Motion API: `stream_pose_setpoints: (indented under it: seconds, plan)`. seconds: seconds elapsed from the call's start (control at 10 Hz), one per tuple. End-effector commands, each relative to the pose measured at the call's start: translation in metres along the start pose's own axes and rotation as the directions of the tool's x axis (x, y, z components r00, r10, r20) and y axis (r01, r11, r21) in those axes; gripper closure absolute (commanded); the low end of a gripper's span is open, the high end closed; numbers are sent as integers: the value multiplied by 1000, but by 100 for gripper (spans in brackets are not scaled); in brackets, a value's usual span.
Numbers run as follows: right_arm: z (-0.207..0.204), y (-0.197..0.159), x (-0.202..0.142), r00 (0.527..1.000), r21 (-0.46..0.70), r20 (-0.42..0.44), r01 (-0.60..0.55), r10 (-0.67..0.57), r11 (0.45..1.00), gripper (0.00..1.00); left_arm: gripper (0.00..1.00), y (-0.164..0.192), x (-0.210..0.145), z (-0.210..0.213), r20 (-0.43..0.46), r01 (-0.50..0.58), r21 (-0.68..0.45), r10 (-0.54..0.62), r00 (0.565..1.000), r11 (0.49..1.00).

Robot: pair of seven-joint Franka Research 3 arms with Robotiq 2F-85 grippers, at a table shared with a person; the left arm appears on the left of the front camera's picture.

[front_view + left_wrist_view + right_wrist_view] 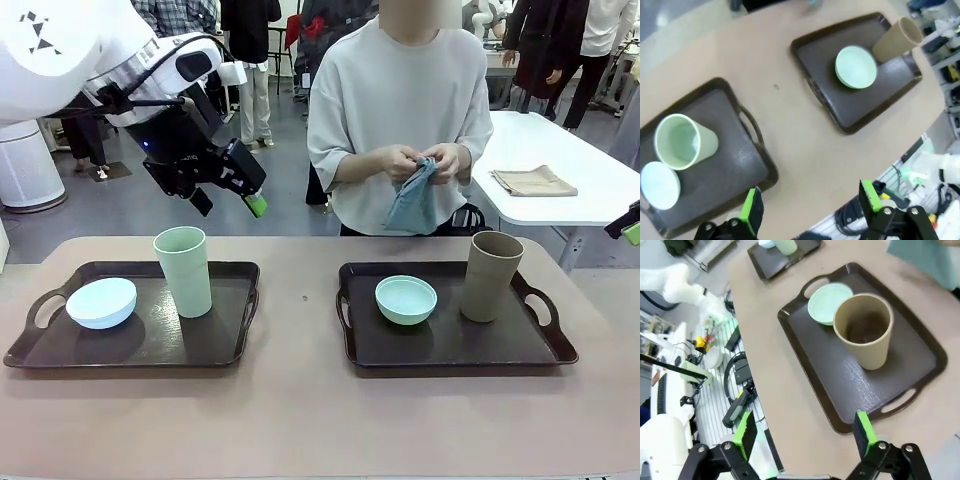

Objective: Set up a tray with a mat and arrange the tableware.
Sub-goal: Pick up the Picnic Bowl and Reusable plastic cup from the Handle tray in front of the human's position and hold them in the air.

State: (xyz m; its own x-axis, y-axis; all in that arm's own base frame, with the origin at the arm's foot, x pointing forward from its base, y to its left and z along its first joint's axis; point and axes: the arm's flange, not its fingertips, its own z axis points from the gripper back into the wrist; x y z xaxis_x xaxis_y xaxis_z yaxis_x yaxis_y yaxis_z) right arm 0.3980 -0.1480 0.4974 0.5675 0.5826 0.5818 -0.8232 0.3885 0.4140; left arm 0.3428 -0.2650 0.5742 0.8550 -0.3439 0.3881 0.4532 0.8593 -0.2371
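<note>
The tableware sits on two dark trays on the surface (300, 420): pale blue bowl (101, 302) and light green cup (184, 272) on the left tray (225, 350), mint green bowl (406, 299) and brown cup (491, 276) on the right tray (520, 350). The person's hands (425, 160) hold the blue mat (412, 205) at the far side, probably readying it. Both the left pincer (230, 203) and the right pincer (805, 432) hang released and empty, well above the trays, and the bare strip between the trays leaves room.

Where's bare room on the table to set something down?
Bare table: the strip between the left tray and right tray, and the band along the robot's edge. Tray fronts are bare too; their middles and backs are crowded.
</note>
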Motion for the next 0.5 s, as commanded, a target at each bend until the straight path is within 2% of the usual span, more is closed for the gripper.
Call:
stream_pose_setpoints:
  seconds: [0.0, 0.3, 0.4]
  plan:
    - [1, 2, 0, 1000, -3, 2, -2, 2, 1000, 0, 0, -1, -2, 2, 1, -4, -4, 4, 1000, 1000]
    - [1, 0, -1, 1000, -4, 1, 1, -1, 1000, 0, 0, 1, 0, 3, -1, 6, -14, -6, 1000, 1000]
    - [2, -12, -3, 960, 30, -37, -277, 278, 960, 0, 0, -16, 8, 0, -50, 24, -49, -26, 998, 999]
